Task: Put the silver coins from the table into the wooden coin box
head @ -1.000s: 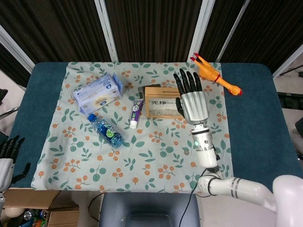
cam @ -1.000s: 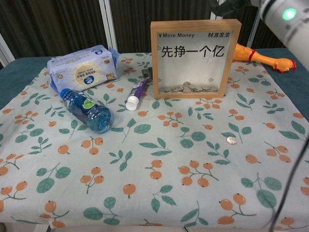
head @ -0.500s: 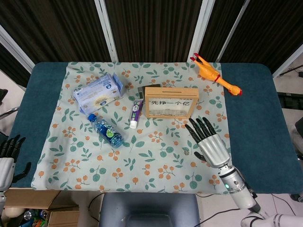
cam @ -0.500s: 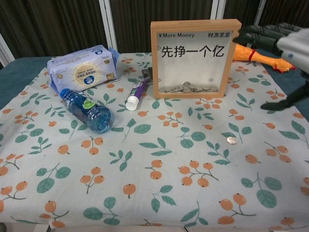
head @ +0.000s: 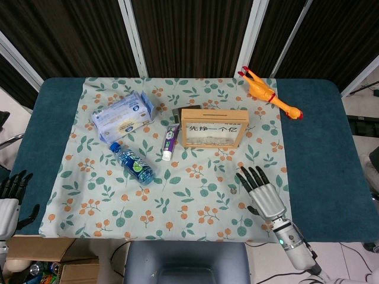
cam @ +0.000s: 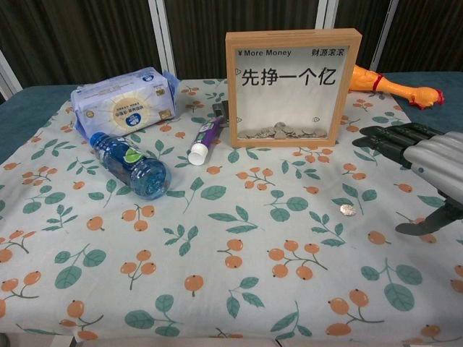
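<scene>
My right hand (head: 262, 192) hovers spread wide, holding nothing, beside the silver coin (cam: 348, 210). My left hand (head: 10, 198) hovers over the table's (head: 323, 148) left end, fingers apart.

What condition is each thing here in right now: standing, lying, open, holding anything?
wooden coin box: upright, coins heaped inside.
silver coin: flat on the cloth, untouched.
right hand: fingers spread, holding nothing, beside the coin.
left hand: over the table's left end, holding nothing.
water bottle: lying on its side, capped.
toothpaste tube: lying down, capped.
tissue pack: lying, sealed.
rubber chicken: lying behind the box.
</scene>
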Robot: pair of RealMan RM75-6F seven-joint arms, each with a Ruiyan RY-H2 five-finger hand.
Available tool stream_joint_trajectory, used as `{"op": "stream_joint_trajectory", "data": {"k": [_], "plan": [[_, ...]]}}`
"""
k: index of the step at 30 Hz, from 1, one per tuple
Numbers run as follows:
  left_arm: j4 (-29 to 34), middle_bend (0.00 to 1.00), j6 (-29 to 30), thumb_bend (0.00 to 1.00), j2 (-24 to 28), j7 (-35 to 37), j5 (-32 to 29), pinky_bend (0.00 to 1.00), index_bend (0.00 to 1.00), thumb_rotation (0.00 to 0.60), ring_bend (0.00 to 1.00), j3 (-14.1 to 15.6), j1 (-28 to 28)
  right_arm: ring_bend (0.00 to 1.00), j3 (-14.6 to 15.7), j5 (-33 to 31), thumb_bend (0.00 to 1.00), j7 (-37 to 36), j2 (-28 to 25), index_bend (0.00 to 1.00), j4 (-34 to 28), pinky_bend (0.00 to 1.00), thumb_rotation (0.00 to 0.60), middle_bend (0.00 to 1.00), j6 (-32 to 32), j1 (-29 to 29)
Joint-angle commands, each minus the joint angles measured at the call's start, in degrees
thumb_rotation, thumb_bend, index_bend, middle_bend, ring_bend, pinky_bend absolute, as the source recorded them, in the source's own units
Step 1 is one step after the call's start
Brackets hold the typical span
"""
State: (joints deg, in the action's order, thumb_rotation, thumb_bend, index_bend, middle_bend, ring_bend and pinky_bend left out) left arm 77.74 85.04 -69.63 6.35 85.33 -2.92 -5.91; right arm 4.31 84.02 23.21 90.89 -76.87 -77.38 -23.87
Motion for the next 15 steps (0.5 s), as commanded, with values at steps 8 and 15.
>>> {"op": "stream_joint_trajectory", "data": {"k": [8,15], "plan": [[-1.1,0.0,-0.23,0.38,-0.26,1.04,-0.25,0.0,0.0,0.6,0.0,0.04,0.15,0.0,-2.44,-0.6,0.19,0.57,5.0,0.19,6.8,0.0,0.6,0.03,2.87,0.62],[-1.47,0.0,-0.29,0.38,-0.29,1.46,-0.14,0.0,0.0,0.6,0.0,0.04,0.1,0.0,-3.33,-0.63,0.19,-0.26,6.2,0.43,8.65,0.0,0.6,0.03,4.19,0.81]]}}
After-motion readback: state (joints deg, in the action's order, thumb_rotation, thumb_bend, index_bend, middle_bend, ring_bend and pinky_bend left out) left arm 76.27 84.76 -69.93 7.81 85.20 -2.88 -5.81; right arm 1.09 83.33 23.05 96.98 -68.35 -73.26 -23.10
